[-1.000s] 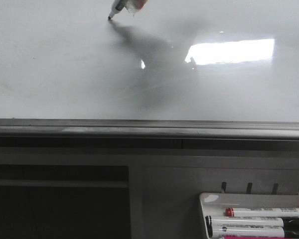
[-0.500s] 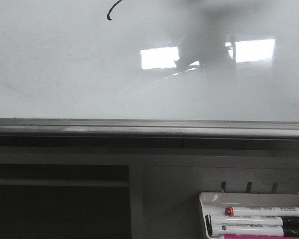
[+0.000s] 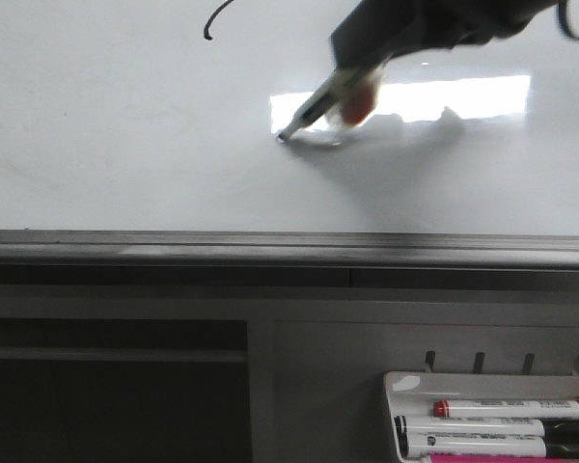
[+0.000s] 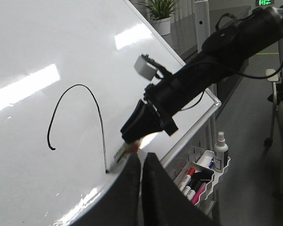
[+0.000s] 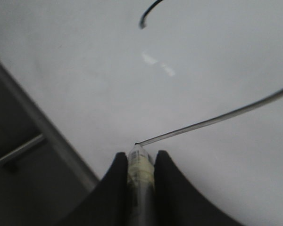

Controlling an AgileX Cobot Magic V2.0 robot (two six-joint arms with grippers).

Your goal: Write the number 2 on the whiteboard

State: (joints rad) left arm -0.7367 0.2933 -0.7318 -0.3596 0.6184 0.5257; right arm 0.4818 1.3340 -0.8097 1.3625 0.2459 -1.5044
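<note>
The whiteboard [image 3: 125, 145] is glossy white with a grey metal edge [image 3: 270, 246]. My right gripper [image 3: 352, 72] is shut on a marker [image 3: 314, 111], whose tip touches the board near its middle. In the front view only the hook [image 3: 210, 27] of the number 2 shows. In the left wrist view the stroke [image 4: 78, 86] arcs up and runs down to the marker tip [image 4: 107, 170] under the right gripper [image 4: 137, 134]. In the right wrist view the marker [image 5: 140, 165] sits between the fingers, with the line [image 5: 217, 117] trailing from its tip. My left gripper [image 4: 142, 160] is shut and empty, off the board.
A white marker tray [image 3: 405, 386] with several markers hangs below the board at the right; it also shows in the left wrist view [image 4: 212, 181], with a spray bottle [image 4: 220, 150] in it. A bright light reflection [image 3: 463, 96] lies on the board. A chair [image 4: 278, 99] stands beyond.
The right gripper with the marker drew the hook, went up out of the front view, and has come down to the board's middle. The stroke is longer.
</note>
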